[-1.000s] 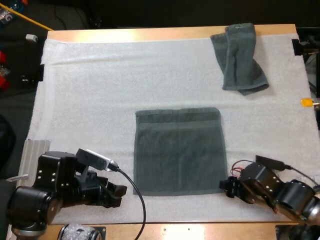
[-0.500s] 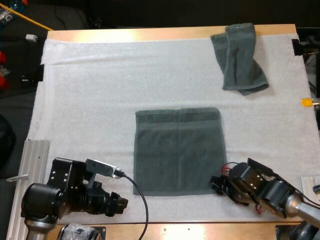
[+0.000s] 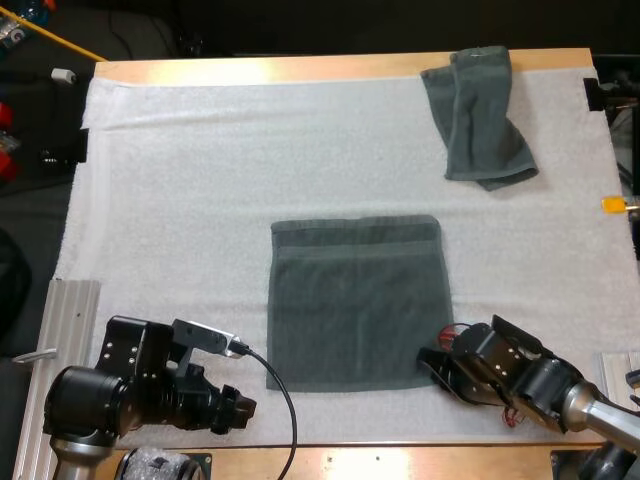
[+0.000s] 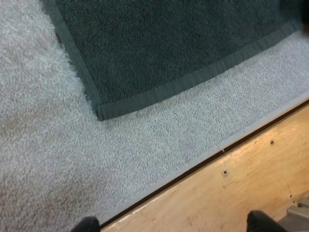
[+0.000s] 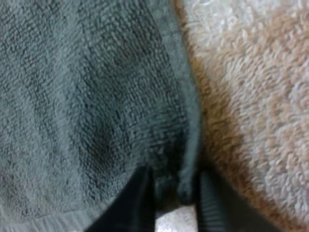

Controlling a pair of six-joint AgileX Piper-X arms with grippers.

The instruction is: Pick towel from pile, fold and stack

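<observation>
1. High view: bright, even light from above on the mat (image 3: 180,200); the frame's top edge, beyond the table (image 3: 300,68), is dark.
2. Left wrist: flat, even light; the table's wood looks warm.
3. Right wrist: brownish cast on the mat beside the towel (image 5: 87,87); deep shadow between my right fingers (image 5: 133,198).

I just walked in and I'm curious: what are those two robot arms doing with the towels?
The two arms are working on a flat towel that lies in the middle of the white mat. The right gripper pinches the towel's near right corner between its fingers. The left gripper is open just beside the near left corner, not touching it. A crumpled towel lies at the mat's far right.
</observation>
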